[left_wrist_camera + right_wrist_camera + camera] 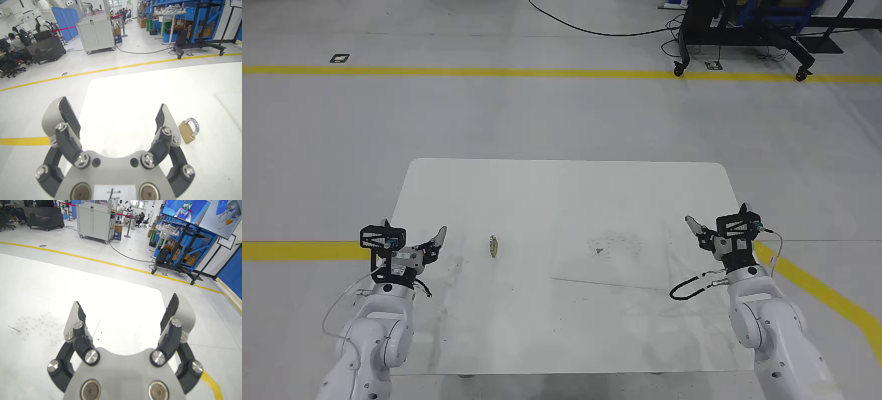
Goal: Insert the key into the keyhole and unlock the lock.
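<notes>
A small brass padlock (pixel 494 245) with a silver shackle lies on the white table (pixel 572 190), left of the middle; the left wrist view has the padlock (pixel 187 132) just beside one finger. A thin silver key (pixel 596 248) lies near the table's middle, and the key (pixel 14 328) is a small sliver in the right wrist view. My left gripper (pixel 413 240) hangs open at the table's left edge, a short way from the padlock. My right gripper (pixel 720 224) stands open at the right edge, well away from the key. Neither holds anything.
A faint patch of scuff marks (pixel 620 242) surrounds the key. A thin seam line (pixel 607 284) crosses the table's near half. Yellow floor tape (pixel 542 72) runs beyond the table, and a wheeled black stand (pixel 742 45) is far back right.
</notes>
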